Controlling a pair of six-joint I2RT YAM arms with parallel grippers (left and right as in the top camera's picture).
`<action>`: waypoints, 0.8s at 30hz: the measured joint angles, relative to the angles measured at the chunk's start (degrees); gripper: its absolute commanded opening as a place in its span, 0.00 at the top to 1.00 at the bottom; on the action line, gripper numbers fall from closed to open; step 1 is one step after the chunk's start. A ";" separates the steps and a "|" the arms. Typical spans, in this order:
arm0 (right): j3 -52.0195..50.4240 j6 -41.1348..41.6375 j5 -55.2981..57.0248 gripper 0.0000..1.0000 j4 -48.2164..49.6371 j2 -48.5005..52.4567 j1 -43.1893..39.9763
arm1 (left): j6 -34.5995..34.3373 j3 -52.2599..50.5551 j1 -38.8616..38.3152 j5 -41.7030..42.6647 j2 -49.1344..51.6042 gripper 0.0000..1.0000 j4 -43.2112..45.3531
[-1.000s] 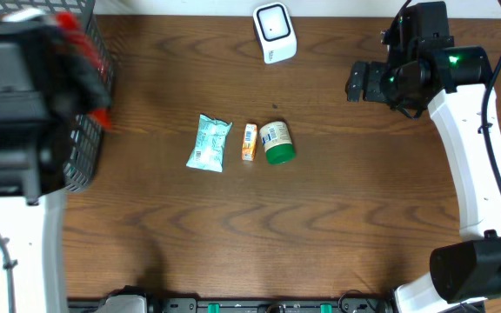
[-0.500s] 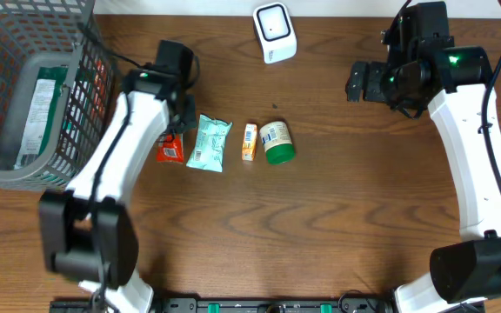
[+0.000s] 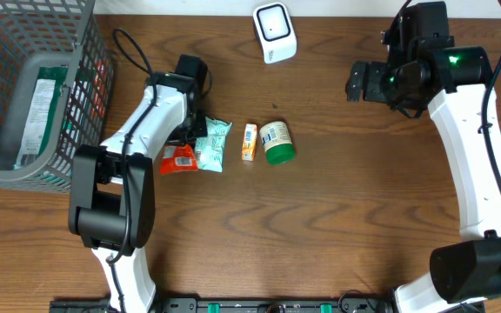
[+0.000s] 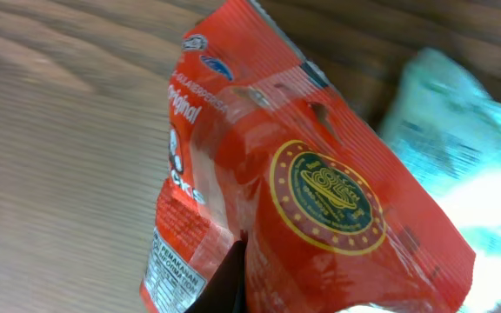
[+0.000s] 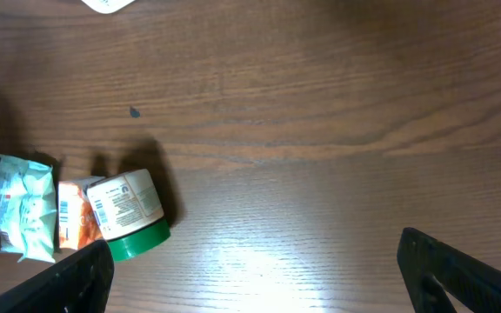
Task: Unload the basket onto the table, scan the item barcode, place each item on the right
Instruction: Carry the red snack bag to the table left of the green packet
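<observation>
Gripping: the left gripper (image 3: 187,139) was closed on the red snack packet (image 3: 177,160). The left wrist view showed a dark finger against the lower part of the film.
Item location: the red snack packet hung or lay low over the table (image 3: 337,226), left of centre. Its edge touched or overlapped the teal packet (image 3: 211,143), and whether it rested on the wood could not be told.
Right side: the right gripper (image 3: 357,80) had its fingers spread wide with nothing between them, well apart from the items.
Scanner: the white scanner (image 3: 274,33) stood at the far edge, well apart from the packet.
Handling: the packet looked light, soft and crinkly. Its glossy film was probably slippery, and the contents were likely brittle under a hard squeeze.
Where to hold: a sealed edge or corner seemed best, clear of the printed panel at the packet's lower left. The barcode itself could not be made out.
Risk: limp film could sag or fold and hide the code from the scanner.
Other things: 1 small orange box (image 3: 250,142) and 1 green-lidded jar (image 3: 277,142) lay in a row right of the teal packet. The wire basket (image 3: 87,104) stood at the left.
</observation>
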 measured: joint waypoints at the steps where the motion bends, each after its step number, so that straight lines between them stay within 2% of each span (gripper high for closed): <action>1: 0.00 0.00 0.00 0.01 0.00 0.00 0.00 | 0.17 0.00 -0.24 0.57 0.00 0.93 0.31; 11: 0.00 0.00 0.00 0.01 0.00 0.00 0.00 | 1.38 0.00 -1.29 2.97 0.00 0.93 1.11; 19: 0.00 0.00 0.00 0.01 0.00 0.00 0.00 | 2.12 0.00 -1.38 -6.27 -1.95 0.92 1.42; 20: 0.00 0.00 0.00 0.01 0.00 0.00 0.00 | 2.12 0.00 -1.38 -7.04 -2.23 0.87 1.38; 23: 0.00 0.00 0.00 0.01 0.00 0.00 0.00 | 2.14 -0.17 -1.40 -7.74 -2.51 0.50 1.36; 24: 0.00 0.00 0.00 0.01 0.00 0.00 0.00 | 2.32 -0.46 -1.40 -7.58 -2.58 0.45 1.53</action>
